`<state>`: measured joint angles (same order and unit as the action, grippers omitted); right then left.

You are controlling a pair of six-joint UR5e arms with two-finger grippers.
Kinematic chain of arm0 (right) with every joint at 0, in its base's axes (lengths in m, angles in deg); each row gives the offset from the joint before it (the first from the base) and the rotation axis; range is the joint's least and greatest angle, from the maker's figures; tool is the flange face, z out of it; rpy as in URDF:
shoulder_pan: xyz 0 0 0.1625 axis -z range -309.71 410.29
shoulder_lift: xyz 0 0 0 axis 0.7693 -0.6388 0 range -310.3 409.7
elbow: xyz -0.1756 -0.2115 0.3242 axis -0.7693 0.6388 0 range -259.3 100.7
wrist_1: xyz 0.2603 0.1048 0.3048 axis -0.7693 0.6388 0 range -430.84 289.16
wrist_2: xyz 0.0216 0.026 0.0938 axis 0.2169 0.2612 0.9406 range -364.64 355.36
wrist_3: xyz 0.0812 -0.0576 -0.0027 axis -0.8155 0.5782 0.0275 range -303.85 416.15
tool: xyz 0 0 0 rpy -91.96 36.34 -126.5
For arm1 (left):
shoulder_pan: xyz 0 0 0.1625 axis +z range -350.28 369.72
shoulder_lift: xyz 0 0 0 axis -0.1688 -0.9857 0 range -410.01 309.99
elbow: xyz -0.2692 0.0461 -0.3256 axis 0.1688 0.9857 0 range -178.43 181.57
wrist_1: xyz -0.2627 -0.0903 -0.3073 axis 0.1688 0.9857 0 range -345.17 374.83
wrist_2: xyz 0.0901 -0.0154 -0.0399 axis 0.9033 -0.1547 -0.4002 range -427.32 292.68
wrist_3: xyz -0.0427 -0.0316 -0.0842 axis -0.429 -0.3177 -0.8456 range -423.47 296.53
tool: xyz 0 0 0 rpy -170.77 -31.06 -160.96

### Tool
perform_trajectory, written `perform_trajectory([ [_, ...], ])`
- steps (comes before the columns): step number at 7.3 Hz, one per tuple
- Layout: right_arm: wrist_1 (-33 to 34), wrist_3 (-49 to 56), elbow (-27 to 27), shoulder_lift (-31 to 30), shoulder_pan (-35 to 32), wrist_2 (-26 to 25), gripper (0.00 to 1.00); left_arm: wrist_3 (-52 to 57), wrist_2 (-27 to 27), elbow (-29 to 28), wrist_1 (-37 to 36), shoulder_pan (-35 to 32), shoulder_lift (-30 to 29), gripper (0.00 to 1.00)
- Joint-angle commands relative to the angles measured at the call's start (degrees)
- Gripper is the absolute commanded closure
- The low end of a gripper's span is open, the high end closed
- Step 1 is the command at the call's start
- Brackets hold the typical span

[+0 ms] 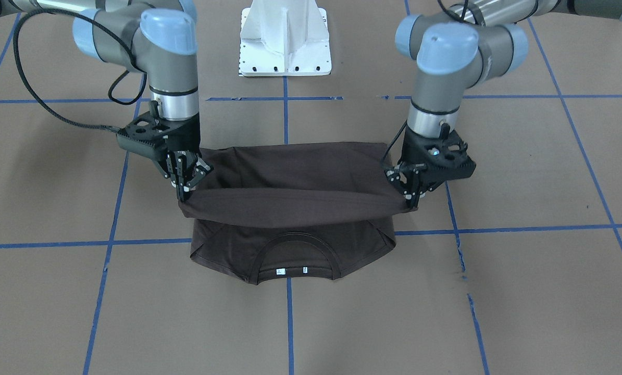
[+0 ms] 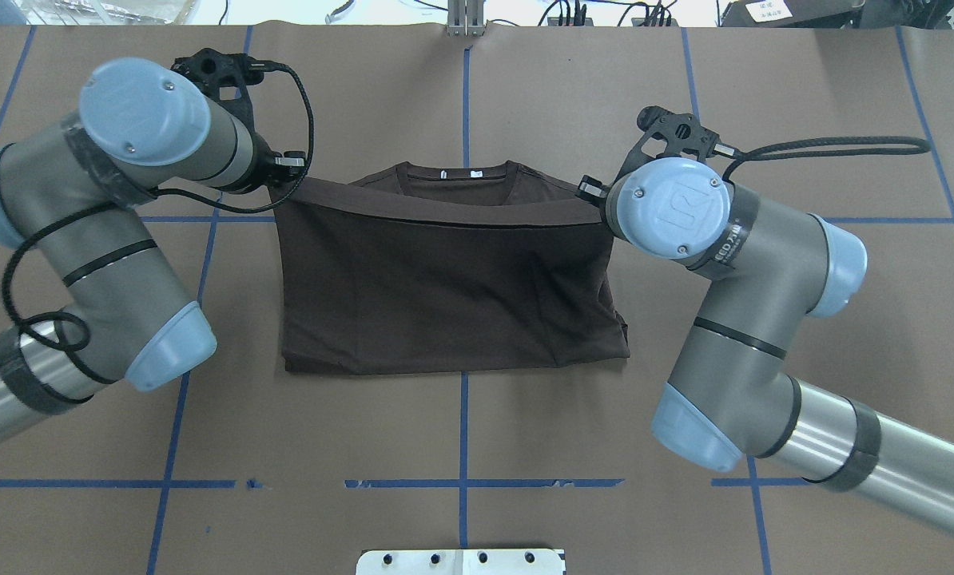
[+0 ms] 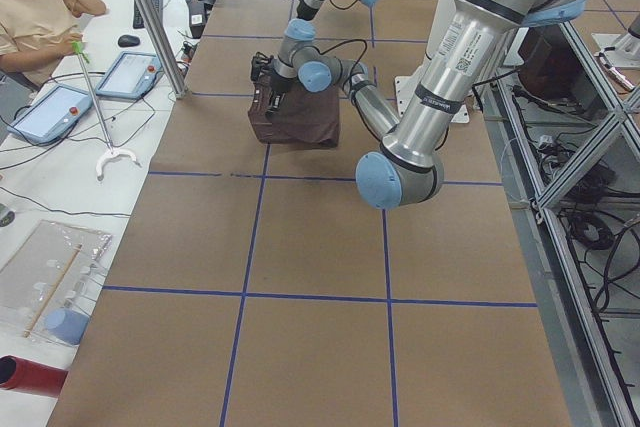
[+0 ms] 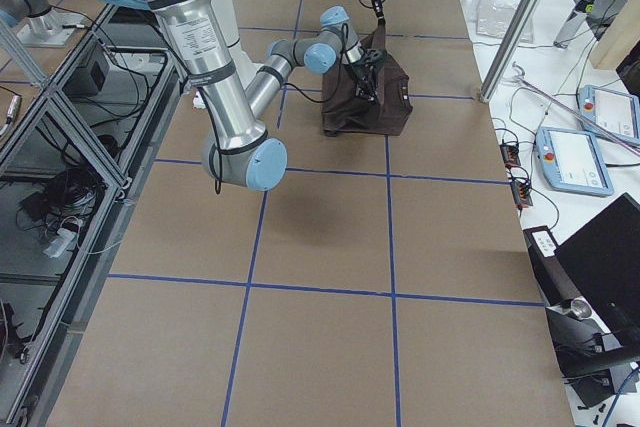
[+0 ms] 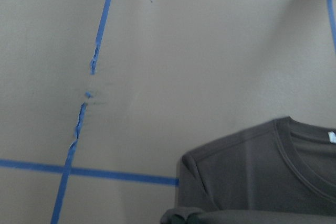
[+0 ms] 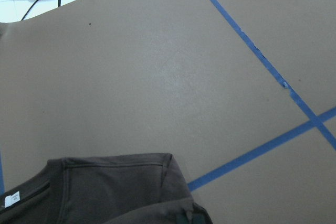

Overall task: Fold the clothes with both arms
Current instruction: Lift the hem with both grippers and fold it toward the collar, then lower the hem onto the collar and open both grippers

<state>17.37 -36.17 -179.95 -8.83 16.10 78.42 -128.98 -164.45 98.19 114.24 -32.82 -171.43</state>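
Note:
The dark brown T-shirt (image 1: 290, 177) lies on the brown table, its collar (image 1: 296, 244) with white neck tags toward the far side from the robot. A folded edge of it is lifted and stretched taut between both grippers, hanging just short of the collar. My left gripper (image 1: 409, 200) is shut on that edge's corner at the view's right. My right gripper (image 1: 185, 190) is shut on the other corner. From overhead the T-shirt (image 2: 445, 287) shows as a rectangle, with the left gripper (image 2: 281, 172) and right gripper (image 2: 589, 192) at its far corners. Both wrist views show the shoulder and collar (image 5: 294, 145) below.
The white pedestal base (image 1: 285, 41) stands behind the shirt at the robot's side. Blue tape lines (image 2: 463, 104) grid the table. A seated person (image 3: 35, 7) and tablets (image 3: 50, 112) are beyond the table's far edge.

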Motion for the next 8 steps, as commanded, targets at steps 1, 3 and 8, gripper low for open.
perform_trajectory([
  [1, -8.36, 0.47, 13.50, 4.73, -0.70, -0.18, 1.00, 0.65, 1.05, -10.09, 6.31, 0.08, -2.41, 1.00],
  [3, -11.39, 0.65, 17.50, 4.92, -0.61, -0.18, 1.00, 0.65, 1.50, -13.11, 7.91, 1.04, -2.68, 1.00],
  [8, -11.66, 15.81, 15.67, 4.31, -4.28, 4.96, 0.00, 7.49, -1.30, -3.59, 7.82, 1.31, 0.55, 0.00],
])
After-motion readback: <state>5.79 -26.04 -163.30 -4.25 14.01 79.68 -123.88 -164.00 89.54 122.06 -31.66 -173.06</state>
